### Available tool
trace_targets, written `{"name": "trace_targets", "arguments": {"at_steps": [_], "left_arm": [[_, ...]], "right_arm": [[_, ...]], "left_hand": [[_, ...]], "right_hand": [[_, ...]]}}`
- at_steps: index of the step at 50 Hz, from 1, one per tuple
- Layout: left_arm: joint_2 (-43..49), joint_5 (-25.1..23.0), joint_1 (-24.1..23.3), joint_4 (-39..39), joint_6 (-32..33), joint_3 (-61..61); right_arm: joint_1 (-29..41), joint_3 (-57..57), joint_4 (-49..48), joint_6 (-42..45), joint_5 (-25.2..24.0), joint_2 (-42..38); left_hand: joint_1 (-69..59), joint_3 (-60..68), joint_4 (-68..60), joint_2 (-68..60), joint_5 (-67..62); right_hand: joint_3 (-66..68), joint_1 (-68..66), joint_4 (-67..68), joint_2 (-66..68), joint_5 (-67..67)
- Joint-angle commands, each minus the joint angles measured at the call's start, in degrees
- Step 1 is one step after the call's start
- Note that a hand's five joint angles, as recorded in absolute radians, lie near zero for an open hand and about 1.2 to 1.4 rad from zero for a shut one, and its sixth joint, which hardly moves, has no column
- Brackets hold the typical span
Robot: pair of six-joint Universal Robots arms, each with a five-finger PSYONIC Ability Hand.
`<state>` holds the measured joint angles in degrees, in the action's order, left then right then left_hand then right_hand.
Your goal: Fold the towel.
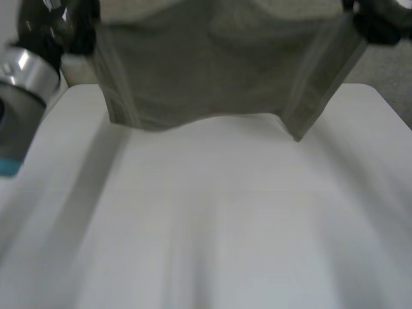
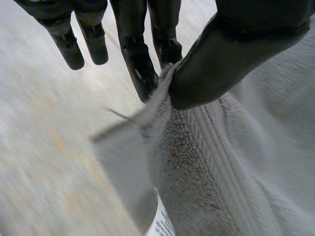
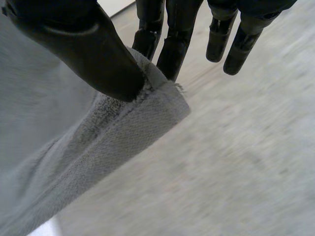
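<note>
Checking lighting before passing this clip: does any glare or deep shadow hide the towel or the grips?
Head view: one glint on a metal ring of the left arm; towel evenly lit. Left wrist view: left hand pinching a towel corner is well lit, no glare. Right wrist view: right hand likewise.

Lab or office room: bare white table (image 1: pixel 225 225), grey concrete floor (image 1: pixel 393 77).

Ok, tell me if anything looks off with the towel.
Nothing damaged or spilled. The towel hangs slightly askew: its bottom corner under the right hand dips lower than the one under the left hand.
</note>
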<state>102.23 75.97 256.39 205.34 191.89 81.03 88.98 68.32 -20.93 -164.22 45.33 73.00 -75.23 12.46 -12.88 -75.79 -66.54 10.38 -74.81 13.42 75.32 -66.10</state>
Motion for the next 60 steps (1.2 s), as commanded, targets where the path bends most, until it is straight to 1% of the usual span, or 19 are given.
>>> {"name": "trace_targets", "arguments": {"at_steps": [1, 3, 5, 10, 16, 18, 21, 23, 29, 32, 35, 37, 42, 51, 56, 57, 58, 59, 60], "left_arm": [[0.16, -3.02, 4.73, -1.17, 0.42, 15.88], [0.16, -3.37, 5.44, -1.25, 0.42, 18.28], [0.16, -4.08, 5.7, -1.43, 0.51, 20.21], [-1.41, -6.1, 6.49, -5.2, 0.42, 24.52], [-5.72, -6.27, 6.23, -9.6, 0.33, 25.75], [-9.05, -6.54, 5.7, -11.7, 0.16, 26.02], [-10.91, -6.45, 5.61, -12.33, -0.2, 26.02], [-14.41, -6.45, 5.53, -13.64, -0.37, 25.93], [-18.91, -6.36, 5.53, -16.99, -0.64, 25.49], [-21.19, -6.36, 5.53, -19.8, -1.08, 25.05], [-22.78, -6.19, 5.7, -21.65, -1.43, 24.35], [-23.21, -6.01, 6.14, -22.61, -1.69, 23.56], [-23.22, -5.75, 6.58, -22.96, -1.69, 22.68], [-23.22, -5.66, 6.4, -23.58, -2.39, 21.53], [-21.02, -5.83, 6.23, -23.14, -2.48, 19.16], [-18.32, -5.83, 6.14, -22.53, -2.48, 17.77], [-14.38, -5.66, 6.14, -21.22, -2.48, 15.49], [-14.34, -5.66, 6.14, -21.21, -2.48, 15.47], [-10.07, -4.96, 5.62, -19.47, -2.39, 12.51]], "right_arm": [[-5.12, 13.22, 0.62, 6.35, -3.67, 1.01], [-6.45, 15.17, 0.8, 7.6, -4.38, 0.92], [-8.81, 18.67, 1.41, 9.44, -7.61, 1.01], [-11.19, 20.97, 3.6, 9.97, -11.22, 2.58], [-13.39, 22.73, 6.86, 9.53, -12.73, 7.51], [-14.0, 24.31, 8.96, 9.45, -14.13, 10.4], [-14.09, 25.02, 11.33, 9.01, -14.75, 12.95], [-14.18, 25.02, 12.83, 8.74, -15.01, 14.18], [-14.09, 24.84, 20.03, 8.56, -14.75, 18.49], [-14.18, 24.75, 21.19, 8.48, -14.31, 19.55], [-14.09, 24.05, 23.39, 8.3, -13.17, 20.78], [-14.01, 23.26, 25.05, 8.04, -10.19, 21.31], [-13.74, 22.73, 25.15, 8.13, -6.67, 21.75], [-13.57, 22.21, 25.41, 7.77, -5.7, 22.01], [-11.99, 21.07, 23.66, 7.42, -5.78, 19.83], [-11.98, 21.06, 23.65, 7.42, -5.78, 19.82], [-10.07, 19.85, 21.3, 8.12, -5.61, 16.77], [-10.05, 19.83, 21.28, 8.13, -5.61, 16.74], [-7.01, 17.83, 17.01, 8.21, -5.17, 12.48]], "left_hand": [[-4.77, -2.46, 2.88, -4.21, -3.46], [-4.77, -2.46, 2.88, -4.21, -3.46], [-4.77, -2.46, 2.88, -4.21, -3.46], [-4.77, -2.46, 2.88, -4.21, -3.46], [-4.77, -2.46, 2.88, -4.21, -3.46], [-4.77, -2.46, 2.88, -4.21, -3.46], [-4.77, -2.46, 2.88, -4.21, -3.46], [-4.77, -2.46, 2.88, -4.21, -3.46], [-4.77, -2.46, 2.88, -4.21, -3.46], [-4.77, -2.46, 2.88, -4.21, -3.46], [-4.77, -2.46, 2.88, -4.21, -3.46], [-4.77, -2.46, 2.88, -4.21, -3.46], [-4.77, -2.46, 2.88, -4.21, -3.46], [-4.77, -2.46, 2.88, -4.21, -3.46], [-4.77, -2.46, 2.88, -4.21, -3.46], [-4.77, -2.46, 2.88, -4.21, -3.46], [-4.77, -2.46, 2.88, -4.21, -3.46], [-4.77, -2.46, 2.88, -4.21, -3.46], [-4.77, -2.46, 2.88, -4.21, -3.46]], "right_hand": [[-0.38, -5.19, -3.42, 4.68, -3.9], [-0.38, -5.19, -3.42, 4.68, -3.9], [-0.38, -5.19, -3.42, 4.68, -3.9], [-0.38, -5.19, -3.42, 4.68, -3.9], [-0.38, -5.19, -3.42, 4.68, -3.9], [-0.38, -5.19, -3.42, 4.68, -3.9], [-0.38, -5.19, -3.42, 4.68, -3.9], [-0.38, -5.19, -3.42, 4.68, -3.9], [-0.38, -5.19, -3.42, 4.68, -3.9], [-0.38, -5.19, -3.42, 4.68, -3.9], [-0.38, -5.19, -3.42, 4.68, -3.9], [-0.38, -5.19, -3.42, 4.68, -3.9], [-0.38, -5.19, -3.42, 4.68, -3.9], [-0.38, -5.19, -3.42, 4.68, -3.9], [-0.38, -5.19, -3.42, 4.68, -3.9], [-0.38, -5.19, -3.42, 4.68, -3.9], [-0.38, -5.19, -3.42, 4.68, -3.9], [-0.38, -5.19, -3.42, 4.68, -3.9], [-0.38, -5.19, -3.42, 4.68, -3.9]]}}
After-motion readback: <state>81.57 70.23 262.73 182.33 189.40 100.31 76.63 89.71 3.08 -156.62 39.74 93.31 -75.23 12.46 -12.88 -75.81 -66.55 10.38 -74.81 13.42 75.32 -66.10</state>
